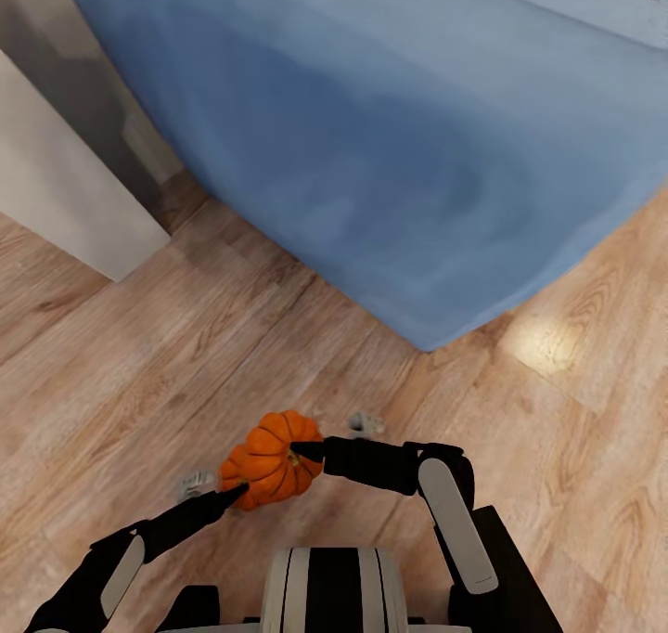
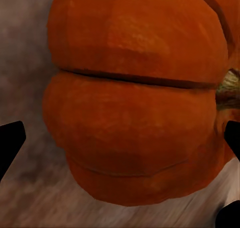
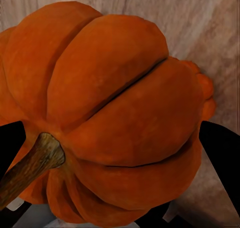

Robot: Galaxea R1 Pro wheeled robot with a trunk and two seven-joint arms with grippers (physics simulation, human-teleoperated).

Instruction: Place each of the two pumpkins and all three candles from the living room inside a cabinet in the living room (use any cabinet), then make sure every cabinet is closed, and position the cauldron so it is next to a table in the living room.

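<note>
While each gripper (left (image 1: 237, 494), right (image 1: 301, 449)) clamps a ribbed orange pumpkin (image 1: 283, 447), they hang over the wood floor (image 1: 139, 382).

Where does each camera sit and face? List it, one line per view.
Head view: above, looking down over both arms at pumpkins on the wood floor, blue sofa beyond.
Left wrist view: looks along black fingertips at a pumpkin's ribbed side.
Right wrist view: looks along dark fingers at a pumpkin's stem.
Shared: orange pumpkin close up.
</note>
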